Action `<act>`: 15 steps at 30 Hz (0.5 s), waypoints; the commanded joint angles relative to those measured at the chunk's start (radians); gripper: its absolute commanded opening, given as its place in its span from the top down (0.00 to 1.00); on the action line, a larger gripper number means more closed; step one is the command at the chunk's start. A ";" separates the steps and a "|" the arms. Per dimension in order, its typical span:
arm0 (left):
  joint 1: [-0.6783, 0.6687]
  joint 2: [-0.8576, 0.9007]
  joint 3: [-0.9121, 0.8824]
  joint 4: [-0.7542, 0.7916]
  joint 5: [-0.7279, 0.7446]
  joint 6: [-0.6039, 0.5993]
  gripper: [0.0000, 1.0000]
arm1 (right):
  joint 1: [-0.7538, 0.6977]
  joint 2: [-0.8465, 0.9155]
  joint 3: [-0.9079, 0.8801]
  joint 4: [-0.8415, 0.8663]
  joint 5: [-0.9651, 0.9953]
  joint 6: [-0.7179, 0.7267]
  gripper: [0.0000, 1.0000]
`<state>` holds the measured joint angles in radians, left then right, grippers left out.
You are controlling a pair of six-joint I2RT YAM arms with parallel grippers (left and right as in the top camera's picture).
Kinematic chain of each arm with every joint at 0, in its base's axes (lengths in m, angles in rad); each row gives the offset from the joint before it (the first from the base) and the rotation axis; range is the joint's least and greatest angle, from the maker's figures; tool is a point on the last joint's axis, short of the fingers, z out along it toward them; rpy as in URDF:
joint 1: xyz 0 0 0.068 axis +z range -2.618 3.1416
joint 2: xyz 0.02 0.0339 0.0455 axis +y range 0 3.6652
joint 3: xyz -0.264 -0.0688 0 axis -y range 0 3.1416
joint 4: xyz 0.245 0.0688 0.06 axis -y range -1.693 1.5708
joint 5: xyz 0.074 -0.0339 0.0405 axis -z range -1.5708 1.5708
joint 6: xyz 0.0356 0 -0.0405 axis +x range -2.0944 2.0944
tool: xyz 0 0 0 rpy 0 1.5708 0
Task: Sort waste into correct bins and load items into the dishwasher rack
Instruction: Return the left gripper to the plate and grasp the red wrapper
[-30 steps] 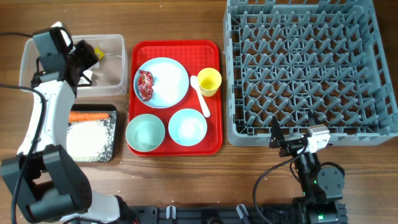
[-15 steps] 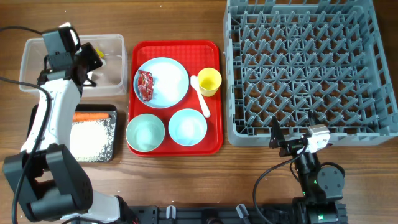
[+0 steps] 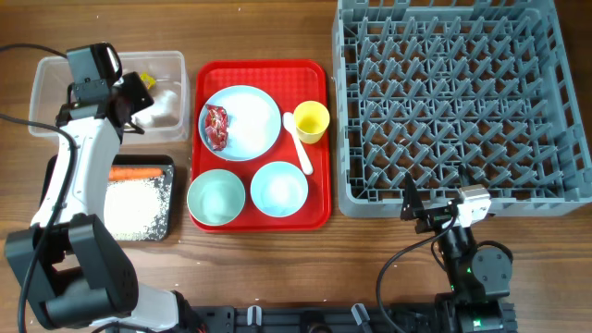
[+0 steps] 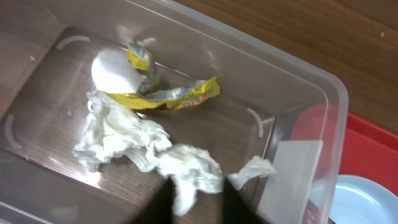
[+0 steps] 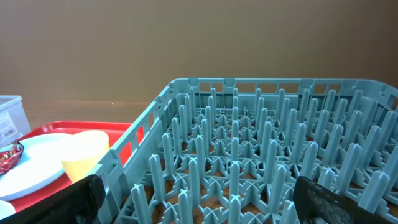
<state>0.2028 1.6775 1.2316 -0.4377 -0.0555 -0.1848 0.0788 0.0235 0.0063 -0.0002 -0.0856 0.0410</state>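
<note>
Left hand [image 4: 198, 204] farther right; tissue [image 4: 124, 137] now visible

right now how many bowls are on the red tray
2. The pale green bowl sits in the near left corner of the red tray; the light blue bowl is beside it, near the light blue plate. None appears hidden.

Nothing legible tbh. Yellow wrapper [image 4: 180, 94] in the clear tub [image 4: 323, 99] has red print, way too blurry. White label [image 5: 7, 124] on the tub's side, print too small to read.

Crumpled tissue [image 4: 124, 137], yellow wrapper [image 4: 180, 96] in clear tub [image 4: 292, 68], carrot [image 3: 137, 173] in black tray [image 3: 172, 205]
</note>
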 commanded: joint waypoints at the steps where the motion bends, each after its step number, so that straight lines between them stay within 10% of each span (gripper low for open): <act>1: -0.011 -0.022 0.010 -0.089 0.008 -0.033 0.12 | 0.002 0.001 -0.001 0.004 0.003 0.014 0.00; 2: -0.016 -0.028 0.006 -0.053 -0.031 -0.033 0.64 | 0.002 0.001 -0.001 0.004 0.003 0.014 0.00; 3: -0.017 -0.018 0.000 0.016 -0.075 -0.033 0.61 | 0.002 0.001 -0.001 0.004 0.003 0.014 0.00; 5: -0.012 -0.010 0.010 0.013 -0.033 -0.037 0.20 | 0.002 0.001 -0.001 0.004 0.003 0.014 0.00; 15: -0.221 -0.066 0.013 -0.069 0.068 0.051 0.27 | 0.002 0.001 -0.001 0.004 0.003 0.014 0.00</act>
<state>0.0711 1.6440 1.2339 -0.4969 0.0109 -0.1787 0.0788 0.0235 0.0063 -0.0002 -0.0856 0.0410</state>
